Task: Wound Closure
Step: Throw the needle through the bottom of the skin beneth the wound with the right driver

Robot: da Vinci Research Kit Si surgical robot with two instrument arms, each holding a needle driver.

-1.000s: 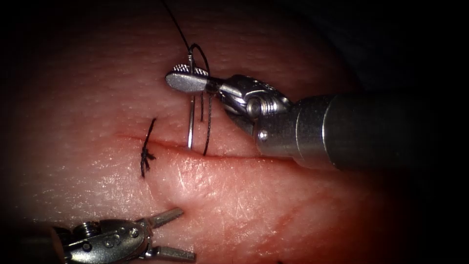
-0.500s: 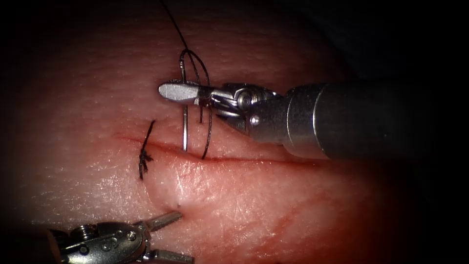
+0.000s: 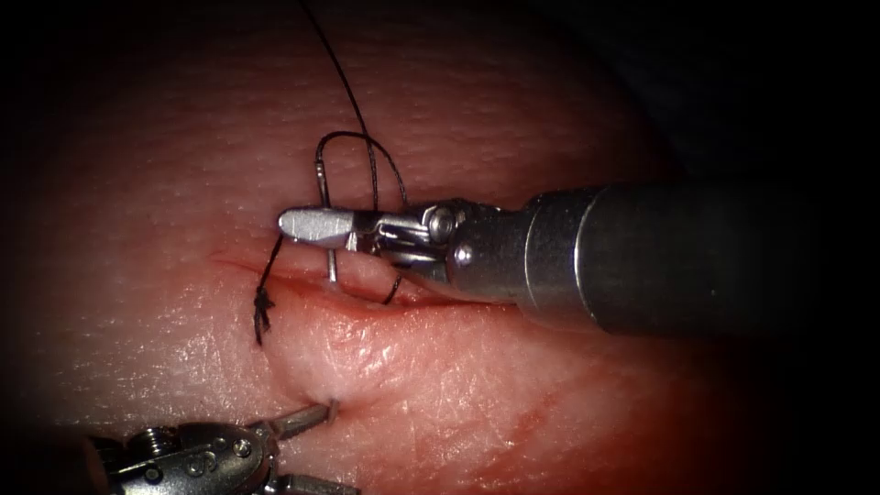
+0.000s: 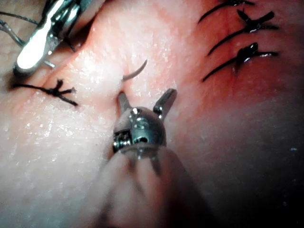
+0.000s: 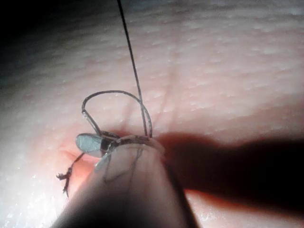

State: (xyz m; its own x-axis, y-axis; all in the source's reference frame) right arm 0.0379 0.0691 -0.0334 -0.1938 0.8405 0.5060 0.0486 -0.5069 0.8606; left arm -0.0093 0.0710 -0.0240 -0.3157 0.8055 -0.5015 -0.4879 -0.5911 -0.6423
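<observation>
The tissue (image 3: 513,412) fills the scene, and the cut (image 3: 302,284) runs across it from nine to three o'clock. The right tool (image 3: 307,225) reaches in from three o'clock. Its jaws are clamped on the needle (image 3: 332,266) at the back of the curve, a little way from the thread end. Compared with a second ago it sits lower and further toward nine, and less bare steel shows above the cut, so it is driving the needle through.

To my eye, doing this well means rolling the wrist along the needle's own curve rather than pushing flat. That keeps the lip of the cut from being dragged or torn.

The left tool (image 3: 335,449) waits at about seven o'clock with its jaws spread wide, holding nothing. The needle is in the tissue. From the right jaws its body dips into the cut at about six o'clock. The needle tip (image 4: 135,71) pokes out of the surface on the six o'clock side, just beyond the left tool's open jaws and not touching them.

The thread (image 3: 344,82) loops above the right jaws and trails off toward twelve. A tied stitch (image 3: 261,302) crosses the cut just toward nine of the needle.
</observation>
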